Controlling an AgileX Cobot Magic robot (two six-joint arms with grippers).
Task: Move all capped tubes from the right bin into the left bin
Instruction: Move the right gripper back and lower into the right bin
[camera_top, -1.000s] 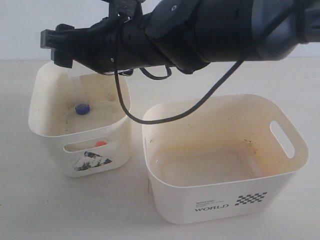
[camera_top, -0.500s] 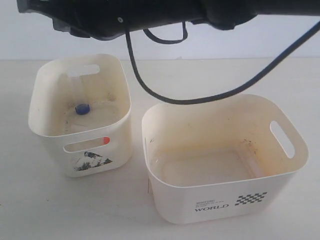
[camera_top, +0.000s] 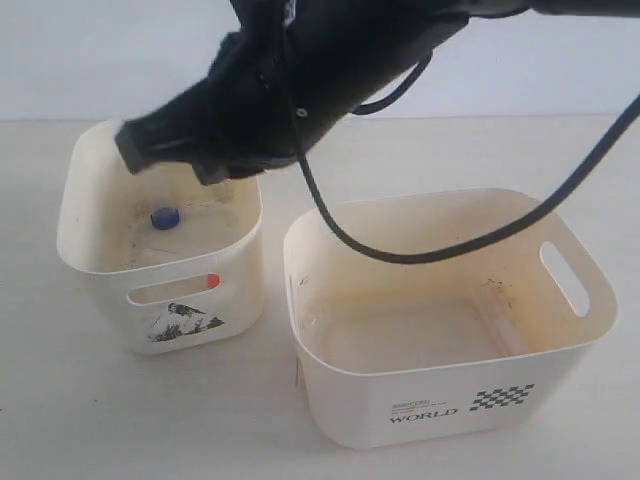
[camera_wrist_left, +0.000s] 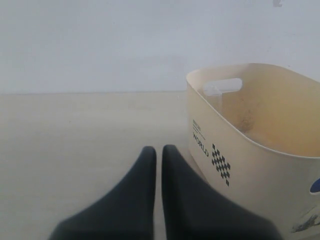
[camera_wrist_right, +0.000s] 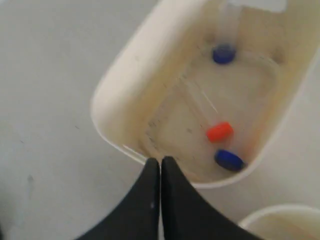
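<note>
right gripper (camera_wrist_right: 160, 162), jaws pressed together and empty, hangs over the left bin (camera_top: 100, 290); left gripper (camera_wrist_left: 158, 152) likewise closed. all 3 tubes (camera_wrist_right: 220, 131) sit in that bin, at 6 o'clock beneath it — clear slick plastic, 2 blue-capped, 1 orange, flat or leaning. right bin (camera_top: 450, 400), at 3 o'clock, shows none — smooth stained cream.

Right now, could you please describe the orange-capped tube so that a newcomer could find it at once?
Take the narrower cream bin, the one with the dark picture sticker on its front. Three clear tubes are inside: two have blue caps, and only the tube you want has an orange-red cap.
</note>
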